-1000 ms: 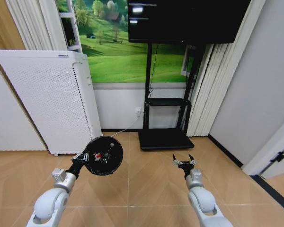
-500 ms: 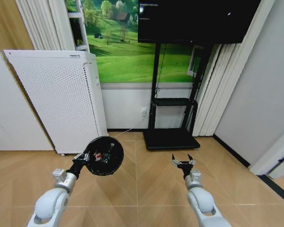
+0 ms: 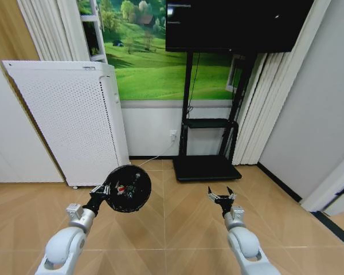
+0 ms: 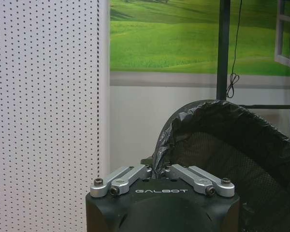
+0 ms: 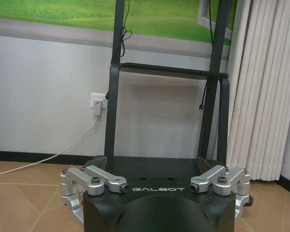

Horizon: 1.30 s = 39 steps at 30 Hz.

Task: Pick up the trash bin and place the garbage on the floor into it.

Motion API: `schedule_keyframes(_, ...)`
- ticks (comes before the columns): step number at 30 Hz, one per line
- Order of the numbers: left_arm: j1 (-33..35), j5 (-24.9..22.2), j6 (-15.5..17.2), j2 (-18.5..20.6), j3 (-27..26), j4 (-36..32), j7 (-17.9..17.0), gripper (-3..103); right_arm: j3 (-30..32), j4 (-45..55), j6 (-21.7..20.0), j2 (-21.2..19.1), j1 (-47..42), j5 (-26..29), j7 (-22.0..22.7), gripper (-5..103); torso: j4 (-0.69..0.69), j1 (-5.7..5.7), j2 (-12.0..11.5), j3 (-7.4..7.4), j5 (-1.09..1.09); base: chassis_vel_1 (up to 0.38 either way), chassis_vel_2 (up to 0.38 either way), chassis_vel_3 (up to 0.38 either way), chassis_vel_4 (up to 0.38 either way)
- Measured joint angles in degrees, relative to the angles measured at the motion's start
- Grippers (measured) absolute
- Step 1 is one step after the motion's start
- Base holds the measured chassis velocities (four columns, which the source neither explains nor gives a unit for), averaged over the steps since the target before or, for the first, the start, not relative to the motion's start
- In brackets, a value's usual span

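Carrying the trash bin (image 3: 128, 188) in the left gripper (image 3: 100, 192) is the whole job right now, and the grip is looking decent: the fingers are clamped on the rim, with the black liner bunched right at the pinch point. The bin is hanging in the air out in front of the robot, low over the wood floor (image 3: 178, 223), mouth tipped toward the camera, so a bit of red-and-white garbage (image 3: 120, 189) is showing inside. My read is that the trick is keeping that mouth from tipping any lower (stuff could roll out). The right gripper (image 3: 220, 196) is hovering empty with its fingers spread apart, in front of the TV stand (image 3: 200, 167). No litter is visible on this patch of floor.
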Motion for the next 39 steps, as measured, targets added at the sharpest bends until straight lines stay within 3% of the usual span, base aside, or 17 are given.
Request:
schedule_keyframes(19, 2.01, 1.69, 0.53, -1.59, 2.65, -1.75, -2.34, 4, 1.15, -1.87, 2.01, -0.86, -0.12, 1.00, -1.51, 100, 0.00, -0.01, 0.00, -0.01, 0.00, 0.062, -0.071, -0.066, 0.064)
schedule_keyframes(24, 3.66, 1.43, 0.48, -3.31, 4.51, -2.62, -4.88, 4, 1.00, -2.10, 1.88, -0.85, -0.21, 0.90, -1.84, 100, 0.00, -0.01, 0.00, -0.01, 0.00, 0.000, 0.000, 0.000, 0.000)
schedule_keyframes(26, 4.55, 1.16, 0.75, -4.94, 5.66, -3.87, -8.79, 4, 0.99, -2.19, 1.37, -0.92, -0.37, 0.58, -1.99, 100, -0.01, -0.01, 0.00, 0.00, -0.01, 0.000, 0.000, 0.000, 0.000)
schedule_keyframes(28, 5.14, 1.12, 1.21, -5.48, 5.57, -4.78, -10.36, 4, 1.00, -2.26, 1.25, -0.97, -0.38, 0.52, -2.04, 100, -0.01, -0.01, 0.00, -0.01, 0.00, 0.000, 0.000, 0.000, 0.000)
schedule_keyframes(34, 6.71, 1.42, 0.76, -6.09, 0.10, -3.50, -10.47, 4, 0.14, -2.49, 0.71, -1.04, 0.04, 0.22, -2.15, 100, -0.01, -0.01, 0.00, -0.01, 0.01, 0.000, 0.000, 0.000, 0.000)
schedule_keyframes(39, 9.74, 1.60, -1.03, -9.96, -7.57, 0.19, -5.91, 4, -1.62, -2.50, -0.35, -0.87, 1.00, 0.15, -1.76, 100, 0.01, -0.01, 0.00, 0.00, -0.02, 0.000, 0.000, 0.000, 0.000)
